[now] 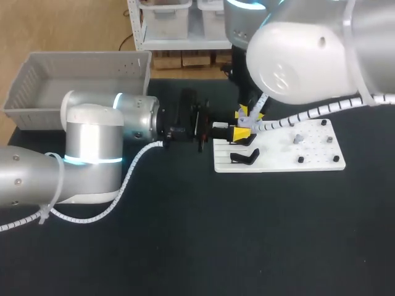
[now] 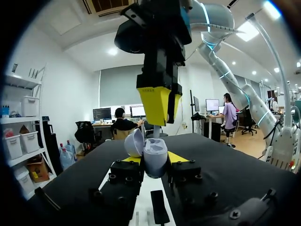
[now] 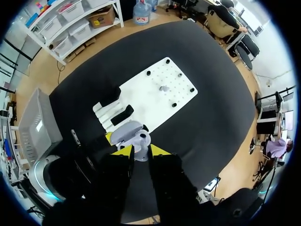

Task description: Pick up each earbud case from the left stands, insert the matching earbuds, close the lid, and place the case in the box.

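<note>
Holding the open earbud case (image 2: 155, 165) upright, the left gripper (image 2: 154, 159) has its two yellow-tipped fingers pressed to the pale grey body from either side, so its jaws are clamped on the case. The lid (image 2: 133, 142) is swung back and stands tilted off one side of the rim, leaving the moulded hollows in the top of the case bare.

Straight above the case hangs the right gripper (image 2: 160, 106), pointing down at the opening and just short of it. From its own wrist view the case (image 3: 137, 140) lies directly under and between its tips (whether its jaws hold anything, I cannot tell).

Seen from overhead, the left arm (image 1: 92, 148) comes in low from the left and the right arm (image 1: 308, 55) from the upper right. They meet at the far-left edge of the white board (image 1: 308, 154), where the black stands (image 1: 245, 157) sit. Small pegs (image 1: 300, 159) dot the rest of the board. The grey box (image 1: 86, 57) rests on the black table (image 1: 247, 234), well apart from the case, behind the left arm
</note>
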Robot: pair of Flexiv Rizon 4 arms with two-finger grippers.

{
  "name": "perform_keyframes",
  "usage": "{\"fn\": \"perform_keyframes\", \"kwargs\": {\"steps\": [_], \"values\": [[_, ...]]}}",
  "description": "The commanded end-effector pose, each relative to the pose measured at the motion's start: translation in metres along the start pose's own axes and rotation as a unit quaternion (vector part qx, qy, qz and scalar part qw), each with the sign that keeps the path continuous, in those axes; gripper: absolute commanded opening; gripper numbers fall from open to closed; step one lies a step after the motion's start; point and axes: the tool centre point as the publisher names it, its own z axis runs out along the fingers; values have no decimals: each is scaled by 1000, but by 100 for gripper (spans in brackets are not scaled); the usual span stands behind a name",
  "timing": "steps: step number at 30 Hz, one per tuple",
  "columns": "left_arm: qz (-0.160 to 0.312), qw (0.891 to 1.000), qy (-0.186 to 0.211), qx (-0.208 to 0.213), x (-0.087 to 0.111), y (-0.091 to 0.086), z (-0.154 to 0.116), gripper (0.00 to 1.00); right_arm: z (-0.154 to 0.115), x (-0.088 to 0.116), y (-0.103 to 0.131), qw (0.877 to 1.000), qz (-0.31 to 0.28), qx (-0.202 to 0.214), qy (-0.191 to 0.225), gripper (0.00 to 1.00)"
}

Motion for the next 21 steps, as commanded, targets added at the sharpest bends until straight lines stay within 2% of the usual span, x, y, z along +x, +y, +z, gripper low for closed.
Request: {"fn": "perform_keyframes", "kwargs": {"steps": [1,21], "values": [[1,1000,-1,-2,0,-1,0,0,2,-3,1,1000,1,6,7,0],[1,1000,-1,-2,0,-1,0,0,13,-8,2,1000,-3,8,20,0]]}}
